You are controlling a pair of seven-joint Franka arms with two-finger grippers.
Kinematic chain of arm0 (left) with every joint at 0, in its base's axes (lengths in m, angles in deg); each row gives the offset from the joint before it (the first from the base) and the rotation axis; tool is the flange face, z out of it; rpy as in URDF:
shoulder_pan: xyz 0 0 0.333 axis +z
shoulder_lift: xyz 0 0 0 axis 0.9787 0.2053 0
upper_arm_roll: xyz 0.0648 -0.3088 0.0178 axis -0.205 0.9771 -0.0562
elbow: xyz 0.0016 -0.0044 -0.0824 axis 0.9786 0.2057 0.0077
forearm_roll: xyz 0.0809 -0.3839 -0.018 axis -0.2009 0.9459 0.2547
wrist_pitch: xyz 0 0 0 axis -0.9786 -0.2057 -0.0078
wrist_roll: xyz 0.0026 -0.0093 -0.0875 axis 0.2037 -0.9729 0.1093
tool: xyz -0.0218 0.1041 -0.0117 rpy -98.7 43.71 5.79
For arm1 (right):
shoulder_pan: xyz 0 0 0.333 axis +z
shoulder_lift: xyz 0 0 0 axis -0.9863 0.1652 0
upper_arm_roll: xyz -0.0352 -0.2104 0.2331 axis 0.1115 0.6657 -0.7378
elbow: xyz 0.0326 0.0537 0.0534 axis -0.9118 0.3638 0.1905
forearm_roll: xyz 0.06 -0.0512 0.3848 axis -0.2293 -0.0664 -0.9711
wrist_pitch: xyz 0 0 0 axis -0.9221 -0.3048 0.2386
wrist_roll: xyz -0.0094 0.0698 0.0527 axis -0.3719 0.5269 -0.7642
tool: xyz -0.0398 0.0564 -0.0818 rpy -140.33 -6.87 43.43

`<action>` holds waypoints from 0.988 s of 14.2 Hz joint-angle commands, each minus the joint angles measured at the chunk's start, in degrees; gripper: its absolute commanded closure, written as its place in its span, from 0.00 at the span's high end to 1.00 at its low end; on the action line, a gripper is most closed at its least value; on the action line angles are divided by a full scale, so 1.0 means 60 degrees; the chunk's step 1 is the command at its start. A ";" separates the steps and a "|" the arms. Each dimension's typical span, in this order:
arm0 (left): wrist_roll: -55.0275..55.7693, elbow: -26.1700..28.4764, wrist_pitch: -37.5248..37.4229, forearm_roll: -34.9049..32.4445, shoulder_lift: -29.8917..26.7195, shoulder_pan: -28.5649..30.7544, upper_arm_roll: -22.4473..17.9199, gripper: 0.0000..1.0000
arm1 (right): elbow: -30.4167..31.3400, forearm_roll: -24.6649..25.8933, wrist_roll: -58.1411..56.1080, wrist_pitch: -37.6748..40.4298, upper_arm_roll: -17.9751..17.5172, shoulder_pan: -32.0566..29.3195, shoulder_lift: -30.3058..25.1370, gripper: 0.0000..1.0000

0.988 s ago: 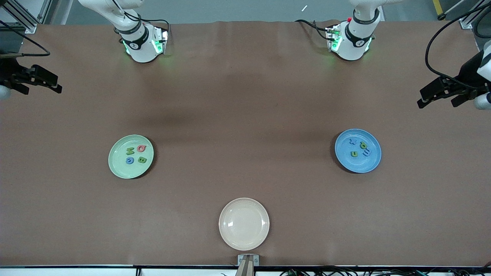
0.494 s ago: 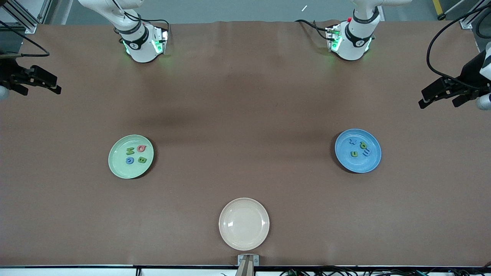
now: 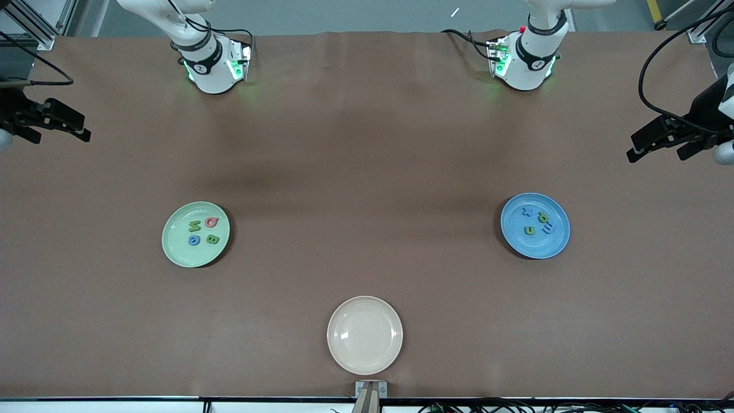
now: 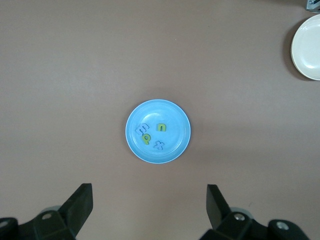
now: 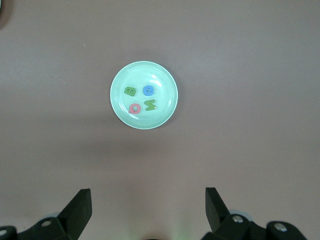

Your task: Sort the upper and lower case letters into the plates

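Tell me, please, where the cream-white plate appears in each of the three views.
Front view: cream-white plate at the edge nearest the camera, midway between the arms' ends.
Left wrist view: cut off at the frame's corner.
Right wrist view: only a sliver of its edge, at the top left corner.
Shared landmark: blue plate, in the front and left wrist views.

We see a brown table (image 3: 367, 172). The pale green plate (image 3: 175, 248) holds four letters: a dark green M (image 3: 195, 226), a pink-red one (image 3: 211, 222), a blue one (image 3: 194, 240) and a green B (image 3: 212, 240). The blue plate (image 3: 553, 244) holds a blue x (image 3: 527, 212), a green letter (image 3: 542, 217), a green n (image 3: 530, 230) and a blue one (image 3: 548, 228). The third plate (image 3: 364, 355) is cream-white. Both grippers, left (image 3: 659, 140) and right (image 3: 54, 123), are black.
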 commanded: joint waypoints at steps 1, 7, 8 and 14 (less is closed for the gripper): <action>-0.0022 -0.0262 -0.0205 0.0010 0.0117 -0.0033 -0.0060 1.00 | 0.0269 0.0089 -0.0034 -0.0118 -0.0008 -0.0013 -0.0260 1.00; -0.0051 -0.0262 -0.0205 -0.0034 0.0073 -0.0048 -0.0030 1.00 | 0.0284 0.0045 -0.0034 -0.0089 0.0007 -0.0013 -0.0260 1.00; -0.0066 -0.0262 -0.0205 -0.0048 0.0073 -0.0048 -0.0030 1.00 | 0.0284 0.0045 -0.0034 -0.0074 0.0007 0.0001 -0.0260 1.00; -0.0110 -0.0277 -0.0205 -0.0092 0.0073 -0.0048 -0.0016 1.00 | 0.0284 0.0060 -0.0034 -0.0059 0.0007 0.0016 -0.0260 1.00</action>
